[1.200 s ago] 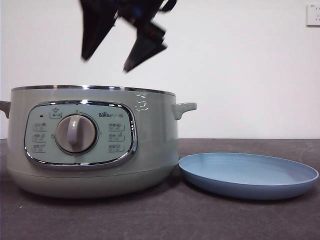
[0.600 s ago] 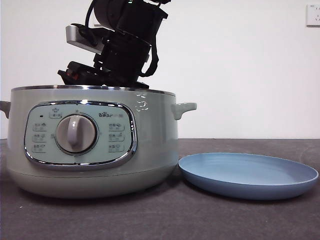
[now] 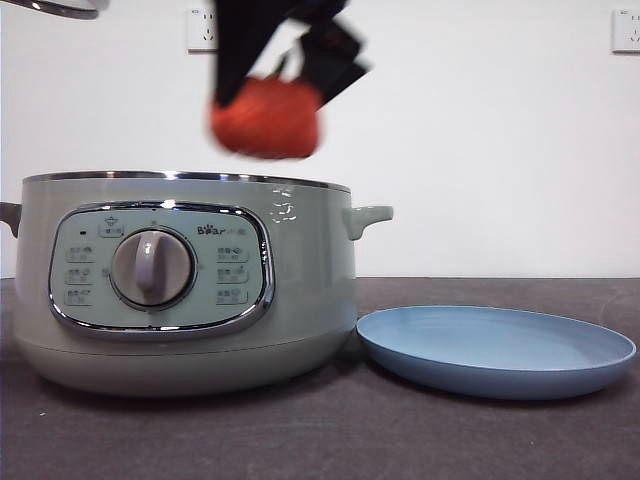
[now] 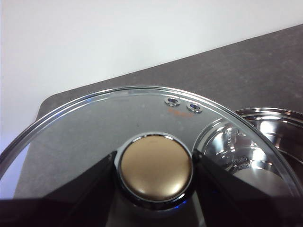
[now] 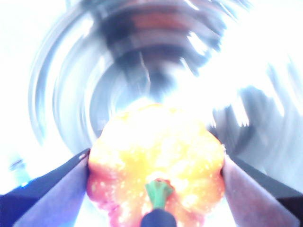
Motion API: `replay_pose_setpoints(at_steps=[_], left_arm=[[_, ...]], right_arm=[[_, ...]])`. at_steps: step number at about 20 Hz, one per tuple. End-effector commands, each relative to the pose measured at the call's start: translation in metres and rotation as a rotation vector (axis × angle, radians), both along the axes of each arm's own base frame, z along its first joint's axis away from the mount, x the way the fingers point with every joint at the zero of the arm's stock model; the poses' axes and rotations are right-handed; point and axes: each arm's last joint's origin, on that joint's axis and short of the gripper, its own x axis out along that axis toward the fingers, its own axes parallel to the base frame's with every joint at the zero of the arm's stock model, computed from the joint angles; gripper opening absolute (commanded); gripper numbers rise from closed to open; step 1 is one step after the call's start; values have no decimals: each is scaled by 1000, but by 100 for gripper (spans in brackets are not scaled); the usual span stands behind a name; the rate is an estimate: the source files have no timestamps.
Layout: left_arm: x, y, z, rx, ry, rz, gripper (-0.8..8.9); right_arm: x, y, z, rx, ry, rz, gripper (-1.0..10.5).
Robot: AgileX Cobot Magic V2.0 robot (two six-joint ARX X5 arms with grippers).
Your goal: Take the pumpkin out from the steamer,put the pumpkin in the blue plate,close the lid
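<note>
My right gripper (image 3: 268, 100) is shut on the orange-red pumpkin (image 3: 266, 118) and holds it in the air above the open sage-green steamer (image 3: 185, 280). In the right wrist view the pumpkin (image 5: 156, 165) sits between the jaws, blurred and overexposed, green stem toward the camera. My left gripper (image 4: 154, 168) is shut on the round knob of the glass lid (image 4: 94, 123) and holds it up, off the pot; its chrome rim (image 3: 50, 8) shows at the front view's top left corner. The blue plate (image 3: 497, 350) lies empty on the table, right of the steamer.
The steamer's shiny inner pot (image 4: 265, 142) shows beyond the lid in the left wrist view. The dark table (image 3: 320, 440) runs in front of the steamer and plate. A white wall with sockets (image 3: 202, 28) stands behind.
The right gripper went down into the steamer, closed on the pumpkin and has lifted it out above the rim. Steamer and plate have not moved.
</note>
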Motion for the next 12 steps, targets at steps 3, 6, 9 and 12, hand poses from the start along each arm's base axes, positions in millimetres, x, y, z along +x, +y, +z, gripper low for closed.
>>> replay_pose_setpoints(at_steps=[3, 6, 9, 12], left_arm=[[7, -4, 9, -27, -59, -23, -9], [8, -5, 10, -41, -68, -48, -9], [9, -6, 10, -42, -69, -49, -9], [10, -7, 10, -47, -66, -66, -9]], right_arm=[[-4, -74, 27, -58, 138, -363, -10], [-14, -103, 22, -185, 39, -588, -10], [-32, -120, 9, -229, -68, -701, -10], [-46, -129, -11, -122, -130, -717, -9]])
